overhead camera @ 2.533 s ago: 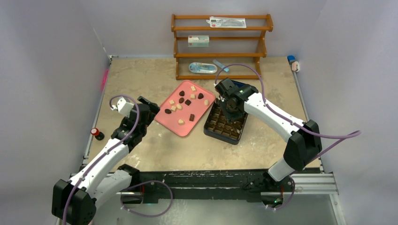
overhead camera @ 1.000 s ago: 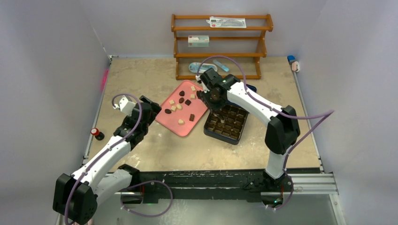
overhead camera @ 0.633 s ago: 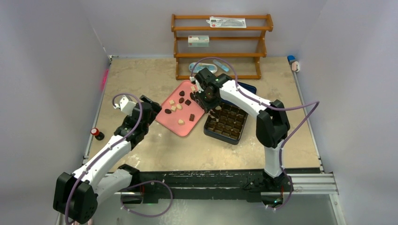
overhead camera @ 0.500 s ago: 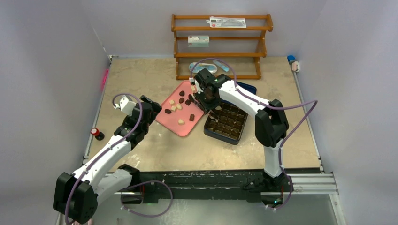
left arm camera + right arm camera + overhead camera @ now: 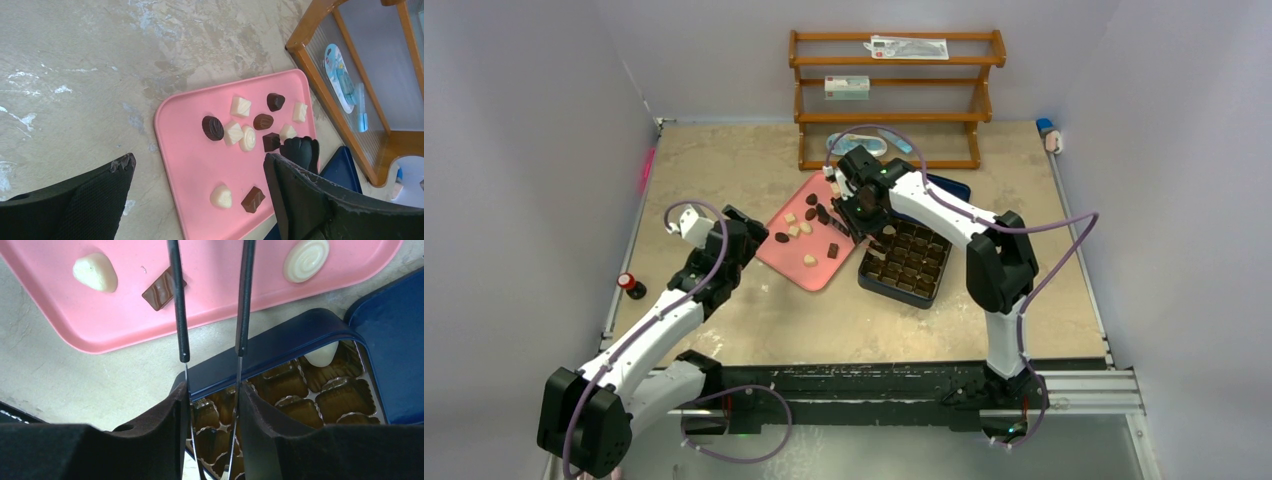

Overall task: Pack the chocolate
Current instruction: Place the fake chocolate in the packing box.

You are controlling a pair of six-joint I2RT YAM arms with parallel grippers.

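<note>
my right arm is folded tight in the overhead view: the upper link rises from the base at lower right, the elbow peaks to the right of the gridded box (image 5: 911, 264), and the forearm reaches back toward upper left, over the right-hand part of the pink tray (image 5: 796, 270). the right gripper (image 5: 210, 305) has its two thin rods standing apart, with a gap wider than any piece near them. nothing sits between them as far as i can see, though their tips run off the top edge of the wrist view. my left arm stretches from lower left toward upper right, and the left gripper (image 5: 199, 162) hangs spread wide and unladen just left of the tray. most of the chocolate (image 5: 247, 138) lies loose on the tray. the dark bar piece (image 5: 157, 291) has its long axis running lower left to upper right and passes under the left rod. the dark oval (image 5: 213, 127) lies nearly up-down in the left wrist frame. one cream piece (image 5: 322, 354) sits in the box's upper-left corner cell. two and a half seconds ago the right gripper hung over that corner of the box; it has since swung left onto the tray and the elbow has drawn in, while the left arm has barely moved.
</note>
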